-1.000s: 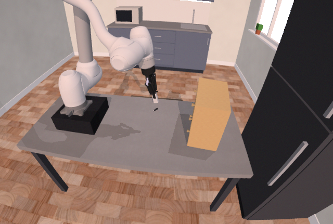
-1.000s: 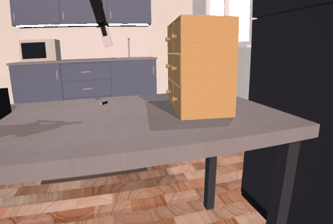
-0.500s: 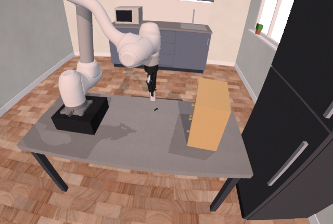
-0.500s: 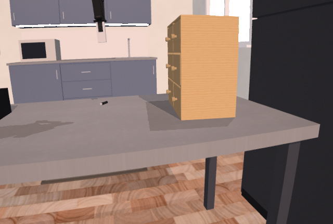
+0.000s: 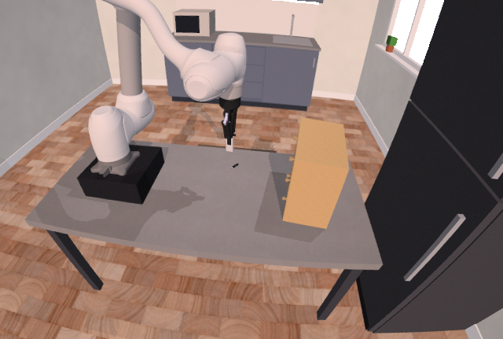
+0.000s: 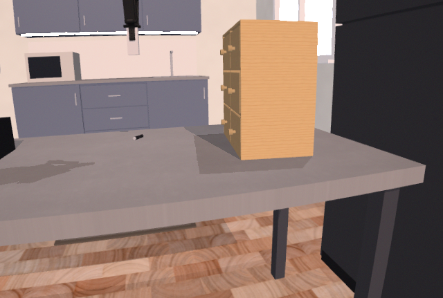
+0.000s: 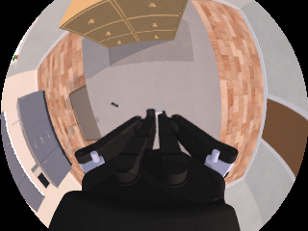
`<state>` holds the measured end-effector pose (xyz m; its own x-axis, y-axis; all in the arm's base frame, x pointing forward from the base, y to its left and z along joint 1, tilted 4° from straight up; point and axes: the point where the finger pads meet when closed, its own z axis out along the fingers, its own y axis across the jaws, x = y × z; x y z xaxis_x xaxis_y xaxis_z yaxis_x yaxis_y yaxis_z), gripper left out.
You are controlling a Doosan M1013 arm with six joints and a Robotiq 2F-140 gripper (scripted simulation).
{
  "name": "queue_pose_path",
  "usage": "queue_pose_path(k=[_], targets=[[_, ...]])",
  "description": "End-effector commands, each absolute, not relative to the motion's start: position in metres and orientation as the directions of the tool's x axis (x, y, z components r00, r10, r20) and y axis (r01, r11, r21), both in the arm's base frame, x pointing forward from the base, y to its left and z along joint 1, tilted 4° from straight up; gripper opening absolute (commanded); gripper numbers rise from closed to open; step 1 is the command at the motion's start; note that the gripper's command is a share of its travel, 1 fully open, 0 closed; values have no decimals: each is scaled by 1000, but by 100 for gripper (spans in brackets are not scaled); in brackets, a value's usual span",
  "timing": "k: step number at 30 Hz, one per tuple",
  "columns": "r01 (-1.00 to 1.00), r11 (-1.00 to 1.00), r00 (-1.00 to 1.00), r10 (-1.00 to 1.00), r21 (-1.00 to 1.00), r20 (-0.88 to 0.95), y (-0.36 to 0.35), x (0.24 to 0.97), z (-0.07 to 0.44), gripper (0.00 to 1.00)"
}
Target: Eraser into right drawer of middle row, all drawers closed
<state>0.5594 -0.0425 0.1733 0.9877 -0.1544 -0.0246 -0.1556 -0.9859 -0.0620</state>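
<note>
A small dark piece with a white end [image 5: 234, 165] [image 6: 138, 137] [image 7: 115, 104], which looks like the eraser, lies on the grey table. My gripper [image 5: 229, 144] [image 6: 132, 39] [image 7: 158, 109] is shut, with nothing between its pale pads. It points straight down, high above the table, slightly to the robot-base side of the piece. The small wooden chest [image 5: 316, 176] [image 6: 277, 90] [image 7: 126, 21] stands upright. Its six drawers look pushed in. The middle row's right drawer [image 6: 235, 95] [image 7: 166, 25] is on the side nearer the top and exterior views.
The grey table [image 5: 219, 221] [image 6: 142, 184] carries the arm's black base block [image 5: 117, 182] at the left. The chest's knobs face the arm. A black fridge [image 5: 438, 144] [image 6: 378, 90] stands beyond the table's right end. A faint pale patch near the back edge in the wrist view is unclear.
</note>
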Motion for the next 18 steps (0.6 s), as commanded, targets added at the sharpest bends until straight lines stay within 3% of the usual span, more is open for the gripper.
queue_pose_path(k=[1, 14, 15, 18], targets=[[-156, -986, 988, -154, -62, -26, -42, 559, 173, 0], [-156, -986, 988, -154, -62, -26, -42, 559, 173, 0], [-156, -986, 988, -154, -62, -26, -42, 559, 173, 100], [-156, -986, 988, -154, -62, -26, -42, 559, 173, 100]])
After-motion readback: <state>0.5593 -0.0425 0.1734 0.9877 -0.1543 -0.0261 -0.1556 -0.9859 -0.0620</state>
